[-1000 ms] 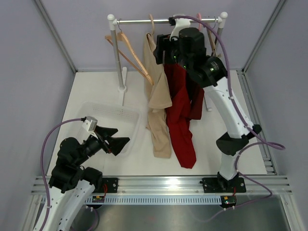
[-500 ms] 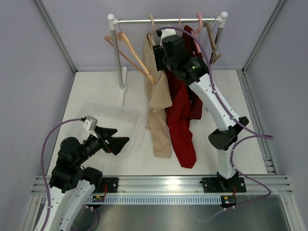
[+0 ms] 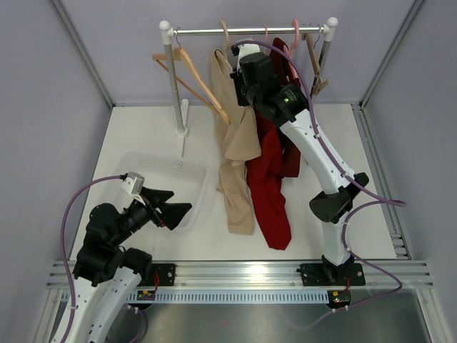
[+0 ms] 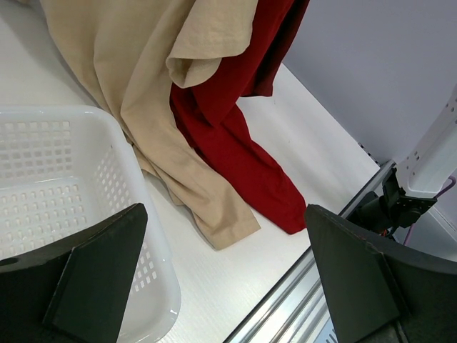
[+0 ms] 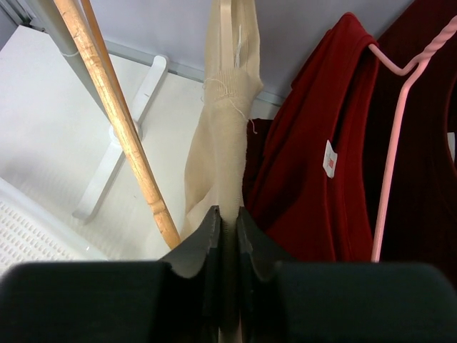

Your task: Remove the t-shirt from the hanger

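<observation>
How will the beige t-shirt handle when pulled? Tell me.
Probably floppy: the beige t-shirt hangs in loose folds, its hem crumpled on the table. Likely light and squashable: the right claw pinches it into a thin strip.

Beige t-shirt [image 3: 235,153] is on its hanger [image 3: 226,30], whose hook sits at upper centre of the top view. Fabric below the neck is gathered into a narrow vertical bunch. One sleeve flares out at mid-frame. The lower part lies stretched out flat toward frame centre, wrinkled.
</observation>
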{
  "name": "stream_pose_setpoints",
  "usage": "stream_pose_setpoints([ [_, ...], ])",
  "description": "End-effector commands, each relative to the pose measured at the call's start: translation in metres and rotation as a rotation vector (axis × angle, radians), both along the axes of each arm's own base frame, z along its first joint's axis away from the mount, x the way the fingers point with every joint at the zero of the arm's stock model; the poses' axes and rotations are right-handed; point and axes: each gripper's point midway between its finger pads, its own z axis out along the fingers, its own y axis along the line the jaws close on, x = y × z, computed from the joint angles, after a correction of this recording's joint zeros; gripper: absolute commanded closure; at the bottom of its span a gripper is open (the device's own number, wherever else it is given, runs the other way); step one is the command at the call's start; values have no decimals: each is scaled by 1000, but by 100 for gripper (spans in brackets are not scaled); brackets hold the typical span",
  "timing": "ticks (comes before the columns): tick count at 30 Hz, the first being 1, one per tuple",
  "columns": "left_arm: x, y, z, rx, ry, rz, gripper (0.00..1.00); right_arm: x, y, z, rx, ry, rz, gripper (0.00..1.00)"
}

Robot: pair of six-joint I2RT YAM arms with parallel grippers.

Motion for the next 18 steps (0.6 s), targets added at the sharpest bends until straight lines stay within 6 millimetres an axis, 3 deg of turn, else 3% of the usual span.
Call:
stream_pose_setpoints([
  [1, 0, 0, 10, -18, -29, 1, 1, -6, 2, 24, 28, -64, 22, 96],
  [2, 0, 0, 11, -18, -31, -1, 1, -7, 2, 27, 34, -69, 25, 100],
  [8, 1, 0, 9, -16, -24, 4, 1, -9, 4, 57, 113, -164, 35, 100],
  [9, 1, 1, 9, -17, -23, 7, 1, -14, 0, 91, 189, -257, 33, 100],
  [10, 2, 1, 10, -18, -22, 9, 1, -12, 3, 78, 183, -250, 34, 100],
  [12, 4, 2, 10, -16, -17, 23, 1, -24, -8, 123, 294, -385, 27, 100],
  [13, 5, 2, 10, -20, -10, 23, 1, -23, -8, 113, 294, -382, 23, 100],
  [16, 15, 2, 8, -24, 42, 56, 1, -40, -26, 145, 390, -485, -1, 100],
  [17, 15, 3, 12, -35, 41, 65, 1, -37, -24, 142, 396, -492, -6, 100],
  [18, 18, 3, 14, -44, 57, 74, 1, -44, -32, 157, 432, -533, -13, 100],
])
